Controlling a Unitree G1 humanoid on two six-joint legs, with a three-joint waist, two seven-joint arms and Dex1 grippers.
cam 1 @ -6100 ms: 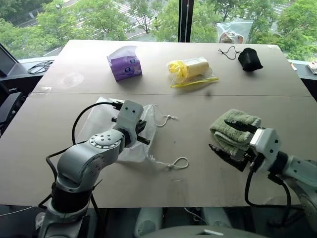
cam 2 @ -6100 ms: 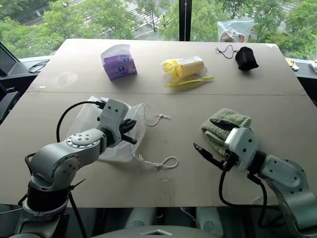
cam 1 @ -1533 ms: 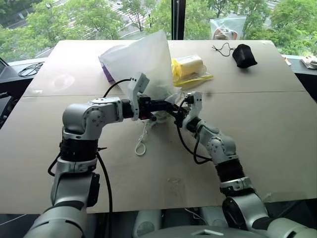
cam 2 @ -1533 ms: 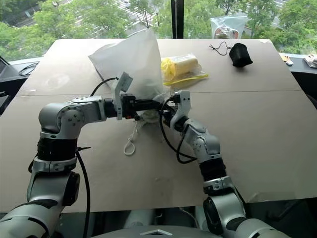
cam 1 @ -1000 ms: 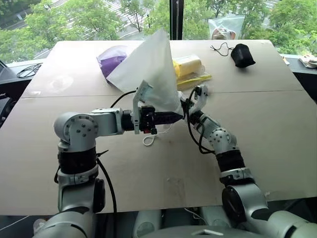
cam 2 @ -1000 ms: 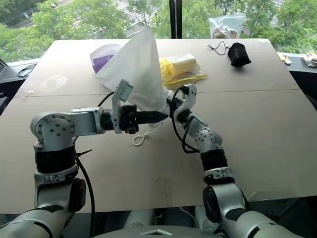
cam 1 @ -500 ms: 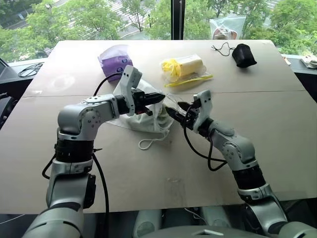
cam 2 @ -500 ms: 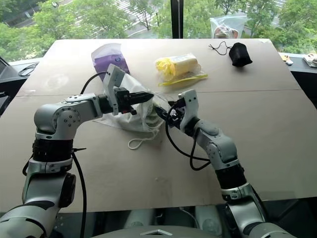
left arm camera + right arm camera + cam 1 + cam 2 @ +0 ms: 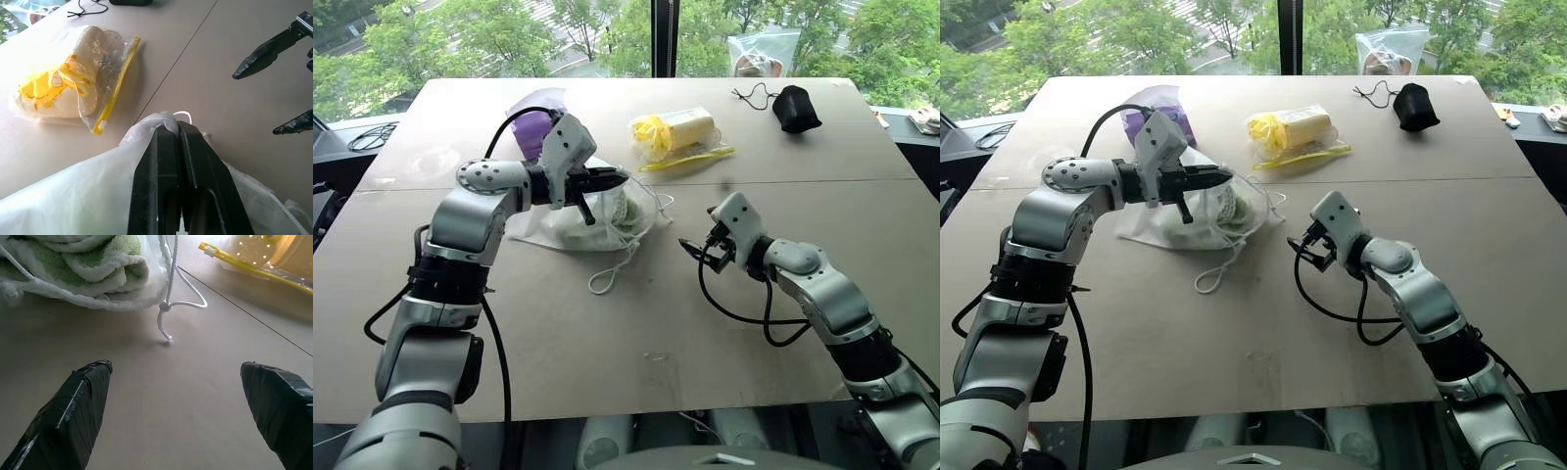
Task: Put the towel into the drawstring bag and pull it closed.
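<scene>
Right gripper (image 9: 695, 250) backed off, fingers wide; left gripper (image 9: 177, 128) pinches drawstring bag (image 9: 570, 223) mouth, towel (image 9: 93, 264) inside. Next: grab cord (image 9: 178, 293), pull steady.

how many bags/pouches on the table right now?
3. The white drawstring bag lies at the left, pinched by the left gripper. A clear plastic bag with yellow contents lies mid-table toward the window. A small black pouch lies at the far right. Another may be hidden.
</scene>
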